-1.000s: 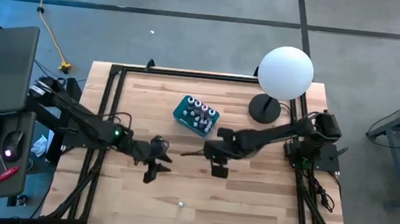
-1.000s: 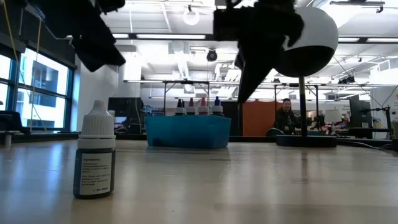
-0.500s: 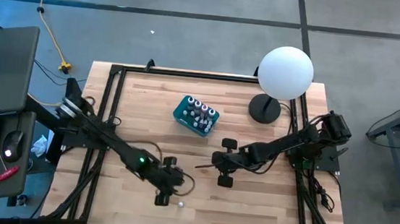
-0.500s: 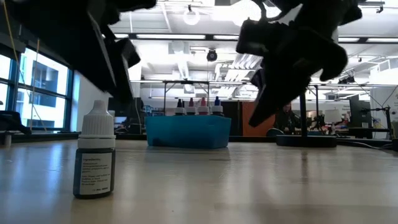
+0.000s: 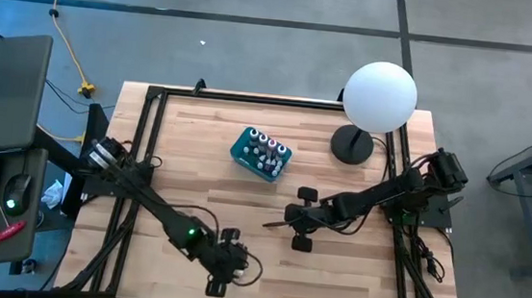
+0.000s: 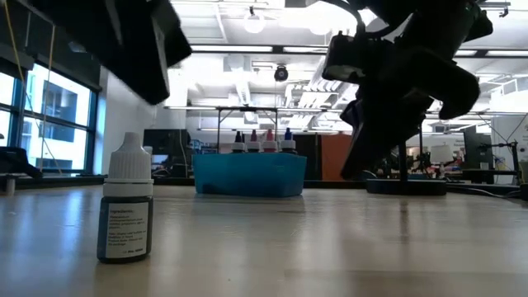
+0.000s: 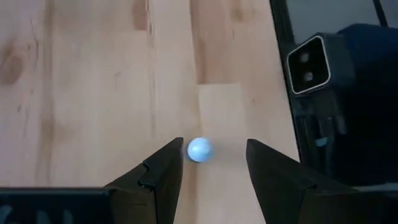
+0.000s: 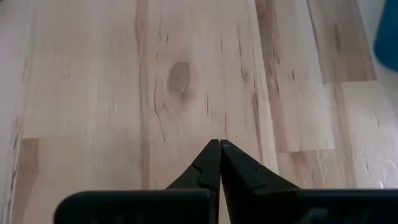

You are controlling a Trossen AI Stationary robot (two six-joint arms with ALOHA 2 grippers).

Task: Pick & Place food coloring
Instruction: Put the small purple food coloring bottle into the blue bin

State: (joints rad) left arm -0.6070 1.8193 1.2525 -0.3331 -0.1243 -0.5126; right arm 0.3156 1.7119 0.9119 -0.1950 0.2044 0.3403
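Two arms reach low over the table: the left gripper spreads wide around a white-capped dropper bottle near the front edge, the right gripper pinched closed, empty. Its label's print is illegible.
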